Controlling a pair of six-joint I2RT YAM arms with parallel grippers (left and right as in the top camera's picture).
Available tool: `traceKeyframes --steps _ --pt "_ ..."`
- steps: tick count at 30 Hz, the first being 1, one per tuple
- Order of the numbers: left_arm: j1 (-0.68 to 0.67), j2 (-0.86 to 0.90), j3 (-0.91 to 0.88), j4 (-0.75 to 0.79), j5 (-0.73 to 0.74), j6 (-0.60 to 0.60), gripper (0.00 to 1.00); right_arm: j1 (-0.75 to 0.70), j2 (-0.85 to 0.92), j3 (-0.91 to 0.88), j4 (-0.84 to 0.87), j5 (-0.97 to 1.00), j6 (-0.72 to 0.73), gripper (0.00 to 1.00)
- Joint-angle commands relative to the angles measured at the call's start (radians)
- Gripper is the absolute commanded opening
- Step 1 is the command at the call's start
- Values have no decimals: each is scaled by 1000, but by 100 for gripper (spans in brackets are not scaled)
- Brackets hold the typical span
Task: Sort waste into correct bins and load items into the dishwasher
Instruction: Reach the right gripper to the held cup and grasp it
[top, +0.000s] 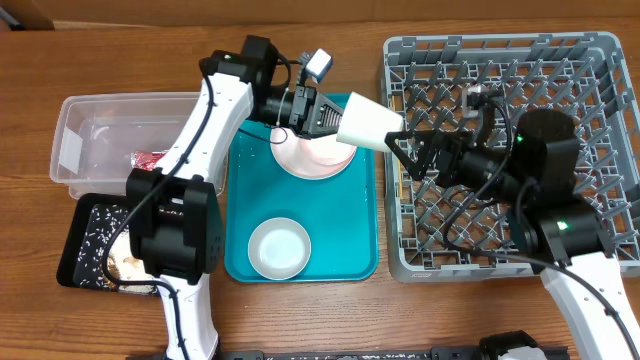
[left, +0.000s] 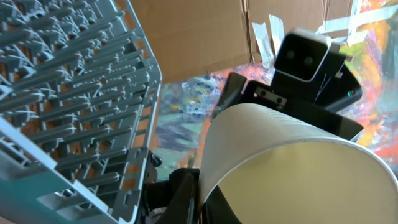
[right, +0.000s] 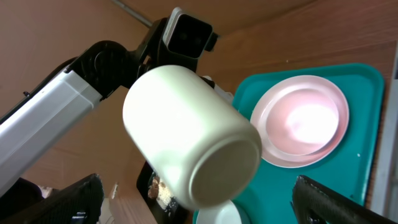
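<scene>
The left gripper is clamped on the small white cup, holding it sideways in the air over the right edge of the teal tray, just beside the grey dish rack. Exactly where its fingers meet the cup is hard to make out. The right gripper faces the cup's base, jaws spread wide, holding nothing. The pink plate lies on the tray, partly covered by the left arm, and the white bowl is in full view. The arm's base cuts off the black tray of rice. A red wrapper shows dimly inside the clear tub.
</scene>
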Motion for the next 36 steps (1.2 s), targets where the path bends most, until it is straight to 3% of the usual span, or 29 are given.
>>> traceKeyframes --steps 1,18,26,36 --pt "-21 -37 -6 2 30 -23 4 -3 34 23 39 -100 0 99" --pt "-47 -37 -6 51 30 -68 4 -3 129 23 71 -160 -69 94" --pt "-47 -37 -6 51 30 -68 4 -3 167 23 84 -161 -159 85" --pt "-47 -37 -6 55 30 -68 4 -3 173 23 264 -161 -158 82"
